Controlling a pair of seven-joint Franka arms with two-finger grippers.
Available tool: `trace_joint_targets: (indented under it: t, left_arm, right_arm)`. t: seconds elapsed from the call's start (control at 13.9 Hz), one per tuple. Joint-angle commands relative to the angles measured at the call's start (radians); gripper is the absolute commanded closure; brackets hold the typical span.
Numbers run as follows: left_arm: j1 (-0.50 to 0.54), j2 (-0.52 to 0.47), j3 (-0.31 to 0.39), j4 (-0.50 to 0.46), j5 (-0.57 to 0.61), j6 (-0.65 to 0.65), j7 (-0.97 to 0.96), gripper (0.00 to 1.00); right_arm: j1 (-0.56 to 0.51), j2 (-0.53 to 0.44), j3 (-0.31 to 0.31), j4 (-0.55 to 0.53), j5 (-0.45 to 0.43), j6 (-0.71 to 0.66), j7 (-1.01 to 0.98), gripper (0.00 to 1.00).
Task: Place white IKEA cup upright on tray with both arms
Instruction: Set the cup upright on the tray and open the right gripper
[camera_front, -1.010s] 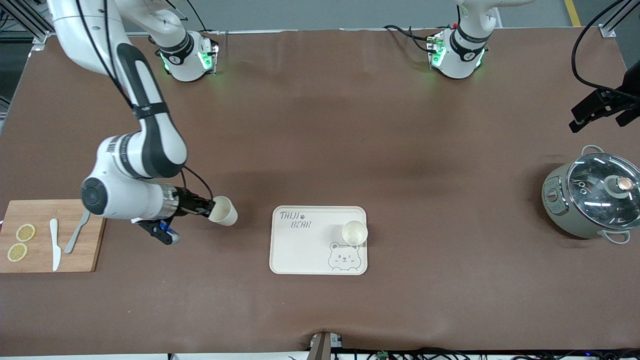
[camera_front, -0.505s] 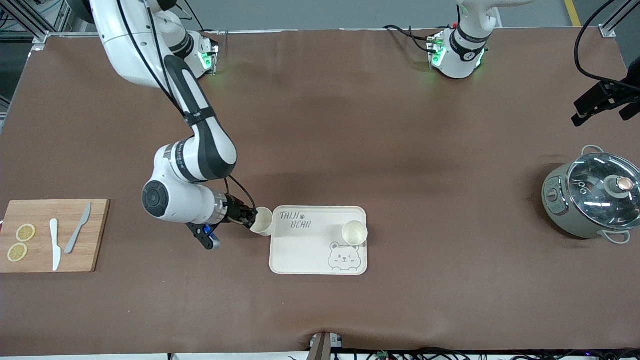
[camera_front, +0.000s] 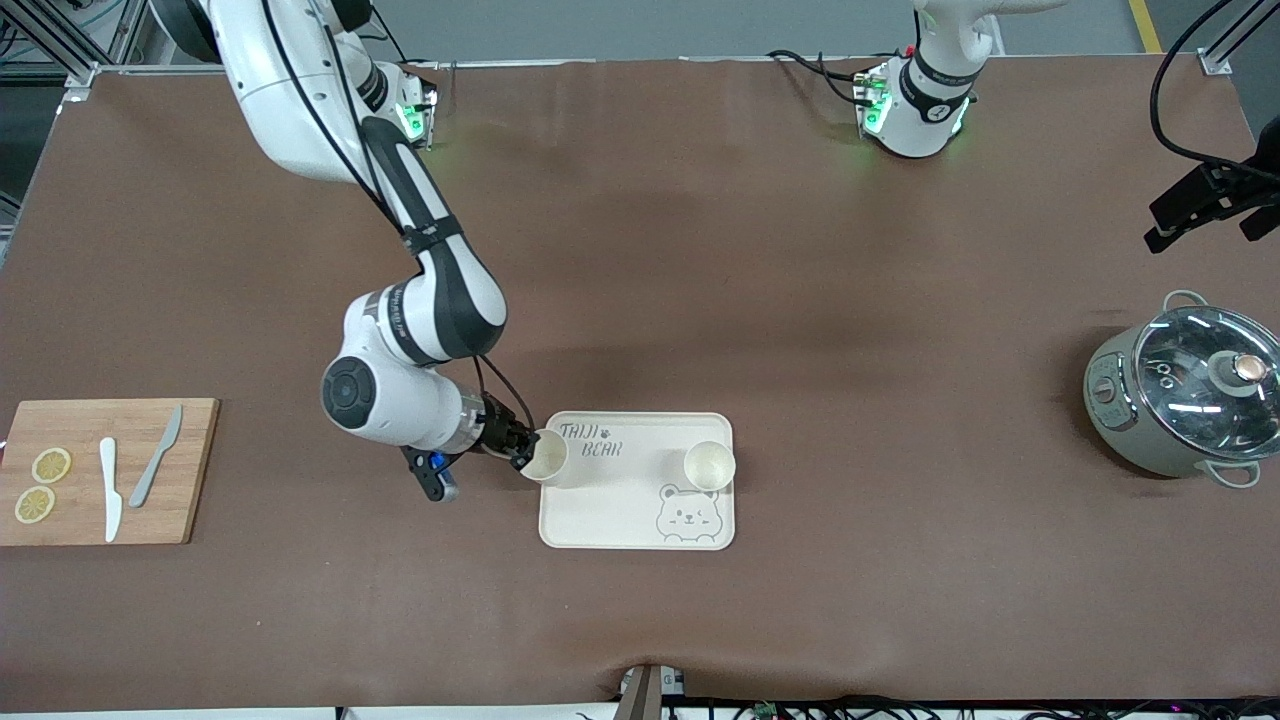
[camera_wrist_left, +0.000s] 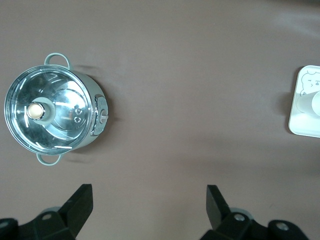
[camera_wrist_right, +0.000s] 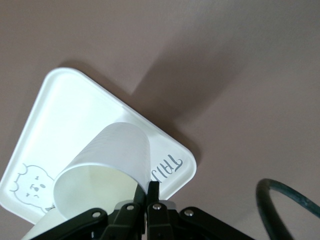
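My right gripper (camera_front: 522, 450) is shut on the rim of a white cup (camera_front: 548, 457), one finger inside and one outside. It holds the cup tilted over the tray's (camera_front: 610, 505) edge at the right arm's end, beside the grey lettering. The right wrist view shows the cup (camera_wrist_right: 110, 160) ahead of the right gripper (camera_wrist_right: 150, 187), above the cream tray (camera_wrist_right: 65, 110). A second white cup (camera_front: 709, 465) stands upright on the tray above the bear face. My left gripper (camera_front: 1200, 212) waits open and empty over the table near the pot, its fingertips (camera_wrist_left: 149, 192) wide apart.
A grey pot with a glass lid (camera_front: 1185, 390) stands at the left arm's end of the table, also in the left wrist view (camera_wrist_left: 52, 115). A wooden cutting board (camera_front: 185, 500) with lemon slices and two knives lies at the right arm's end.
The right arm has carried the cup from beside the cutting board across to the tray's edge. The left arm has barely moved.
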Motion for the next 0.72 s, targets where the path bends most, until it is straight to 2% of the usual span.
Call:
trace_joint_targets:
  t: [0.0, 0.22, 0.29, 0.58, 0.65]
  left_arm:
    - [0.003, 0.016, -0.005, 0.03, 0.004, -0.022, 0.012, 0.0]
    - [0.003, 0.014, -0.003, 0.03, 0.004, -0.035, 0.012, 0.0]
    - [0.003, 0.014, -0.003, 0.03, 0.004, -0.036, 0.007, 0.0]
    - [0.003, 0.012, -0.005, 0.03, 0.004, -0.038, 0.019, 0.0]
    - [0.002, 0.011, -0.006, 0.03, 0.004, -0.038, 0.019, 0.0]
  right_arm:
    - [0.02, 0.035, -0.011, 0.037, 0.023, -0.001, 0.02, 1.0]
    - [0.032, 0.048, -0.011, 0.034, 0.026, -0.001, 0.022, 0.91]
    - [0.038, 0.052, -0.011, 0.034, 0.026, -0.001, 0.022, 0.83]
    - [0.043, 0.059, -0.011, 0.036, 0.025, 0.002, 0.023, 0.25]
    - [0.043, 0.058, -0.012, 0.037, 0.023, 0.002, 0.038, 0.01]
